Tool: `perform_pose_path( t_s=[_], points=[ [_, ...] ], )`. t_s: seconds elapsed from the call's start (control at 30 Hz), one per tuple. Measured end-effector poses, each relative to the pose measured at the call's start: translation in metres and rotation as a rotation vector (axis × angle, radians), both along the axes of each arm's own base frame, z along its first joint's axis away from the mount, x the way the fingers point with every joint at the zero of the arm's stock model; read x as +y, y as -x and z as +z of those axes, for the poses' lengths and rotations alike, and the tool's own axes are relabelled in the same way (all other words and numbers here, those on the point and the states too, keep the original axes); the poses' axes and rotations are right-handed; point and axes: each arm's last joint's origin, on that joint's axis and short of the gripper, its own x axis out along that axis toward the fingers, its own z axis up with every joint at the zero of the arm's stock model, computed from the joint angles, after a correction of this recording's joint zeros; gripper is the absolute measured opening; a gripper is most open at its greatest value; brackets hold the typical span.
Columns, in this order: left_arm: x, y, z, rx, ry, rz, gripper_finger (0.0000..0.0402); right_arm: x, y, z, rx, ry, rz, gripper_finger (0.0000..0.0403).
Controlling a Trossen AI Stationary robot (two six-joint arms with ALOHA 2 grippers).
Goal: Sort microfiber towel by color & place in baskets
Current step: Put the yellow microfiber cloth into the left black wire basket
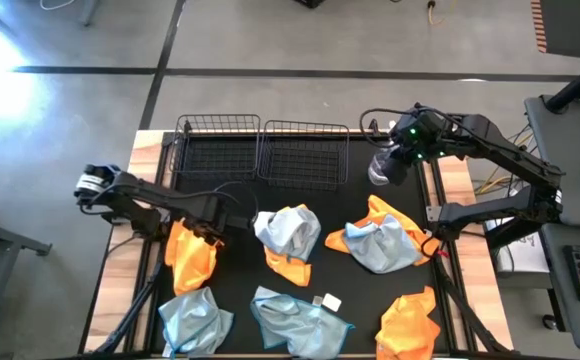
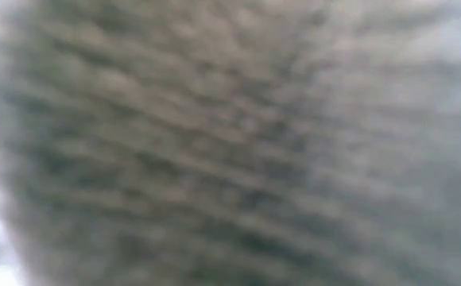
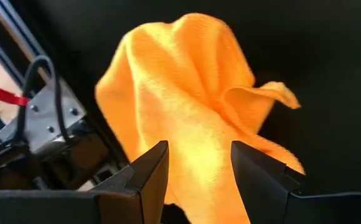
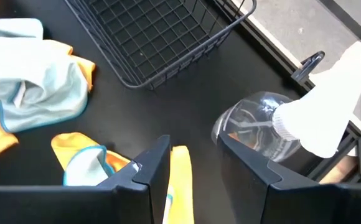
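My left gripper [image 1: 215, 228] [image 3: 196, 168] is over the mat's left half, part open above an orange towel [image 1: 190, 255] [image 3: 193, 87]. Both black wire baskets [image 1: 218, 120] [image 1: 305, 127] stand side by side at the far edge. More towels lie crumpled on the mat. A blue-grey one [image 1: 288, 228] rests on an orange one [image 1: 290, 265]. Another blue-grey one [image 1: 380, 245] rests on an orange one [image 1: 385, 212]. Two blue-grey ones [image 1: 195, 320] [image 1: 295, 320] and an orange one [image 1: 410, 325] lie near the near edge. My right gripper [image 1: 392, 165] [image 4: 193, 158] hovers open at the far right, beside the spray bottle [image 4: 255, 124]. My left gripper holds its two fingers [image 3: 152, 177] apart above the orange towel. The fingers come from above, slanting. The cloth spreads away from the fingers toward the near edge, slack and creased.
The clear spray bottle with a white trigger head [image 4: 330, 118] stands at the mat's far right corner, next to the right basket [image 4: 187, 59]. A small white tag [image 1: 330, 301] lies near the middle front. A blurred grey cloth surface fills the low view [image 2: 230, 143].
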Motion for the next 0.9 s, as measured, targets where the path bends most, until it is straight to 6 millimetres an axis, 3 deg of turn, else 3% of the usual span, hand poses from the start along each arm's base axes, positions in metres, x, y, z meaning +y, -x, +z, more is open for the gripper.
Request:
perform_pose_path(
  t_s=[0.37,0.57,0.9],
  points=[
    [-0.027,0.016,-0.02,0.005,0.004,0.018,0.0158,0.0,0.0,0.0,-0.014,-0.018,-0.037,0.0125],
    [-0.039,0.011,-0.029,-0.097,0.059,0.001,0.0158,0.0,0.0,0.0,-0.029,-0.038,-0.076,0.0125],
    [-0.039,0.016,-0.036,-0.112,-0.028,0.007,0.0158,0.0,0.0,0.0,-0.045,-0.062,-0.122,0.0125]
  ],
)
